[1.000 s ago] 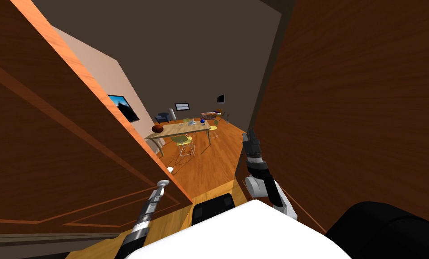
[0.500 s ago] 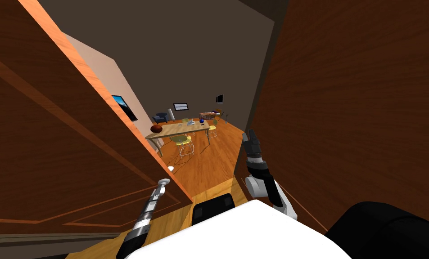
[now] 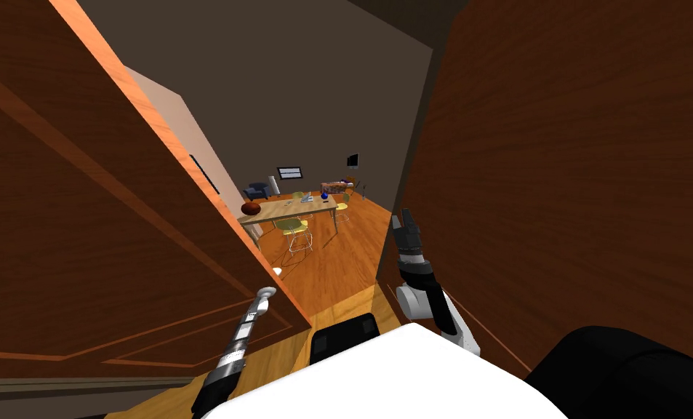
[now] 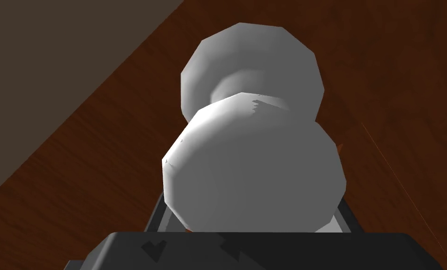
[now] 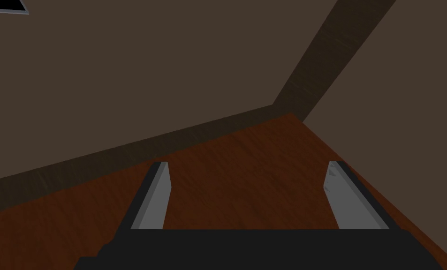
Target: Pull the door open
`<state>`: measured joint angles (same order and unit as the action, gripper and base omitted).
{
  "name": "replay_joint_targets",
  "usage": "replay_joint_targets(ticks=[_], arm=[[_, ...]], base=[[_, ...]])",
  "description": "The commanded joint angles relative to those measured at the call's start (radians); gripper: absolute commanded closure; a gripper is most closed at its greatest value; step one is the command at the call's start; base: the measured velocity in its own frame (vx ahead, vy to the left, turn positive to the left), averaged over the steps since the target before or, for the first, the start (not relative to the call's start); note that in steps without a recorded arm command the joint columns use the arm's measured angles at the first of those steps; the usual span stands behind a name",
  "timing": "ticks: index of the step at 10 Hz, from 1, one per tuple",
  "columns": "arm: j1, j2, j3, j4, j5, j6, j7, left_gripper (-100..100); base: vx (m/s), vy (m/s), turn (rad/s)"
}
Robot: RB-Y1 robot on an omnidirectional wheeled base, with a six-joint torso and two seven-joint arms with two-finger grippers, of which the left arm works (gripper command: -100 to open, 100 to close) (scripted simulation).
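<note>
Two arms framed the doorway. The left jaws were clamped on the round white door knob (image 3: 265, 294), their thin grey fingers (image 4: 159, 219) pressed to its sides (in the left wrist view the knob (image 4: 253, 164) hid nearly all of them). The knob sat on the dark brown wooden door (image 3: 83, 218), which stood partly open at the robot's left, its lighter orange edge turned toward the gap. Through that gap lay an orange wooden floor (image 3: 337, 269) and, farther in, a light wooden table (image 3: 294, 209) with yellow chairs (image 3: 294, 227) beside it. The right arm (image 3: 417, 284) was raised beside the brown wooden panel (image 3: 555, 182) on the right, and the right jaws stood wide apart.
</note>
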<state>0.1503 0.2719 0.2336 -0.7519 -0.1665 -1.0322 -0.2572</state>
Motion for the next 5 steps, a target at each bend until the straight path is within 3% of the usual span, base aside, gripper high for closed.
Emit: replay_joint_targets(ticks=[1,4,5], arm=[[-0.009,-0.011,-0.025,0.011,0.019,0.000,0.050,100],[-0.022,-0.008,-0.049,0.018,0.061,0.009,0.123,100],[-0.022,-0.008,-0.049,0.018,0.061,0.009,0.134,100]], base=[[-0.052,0.029,-0.045],[-0.067,0.024,-0.063],[-0.048,0.026,-0.033]])
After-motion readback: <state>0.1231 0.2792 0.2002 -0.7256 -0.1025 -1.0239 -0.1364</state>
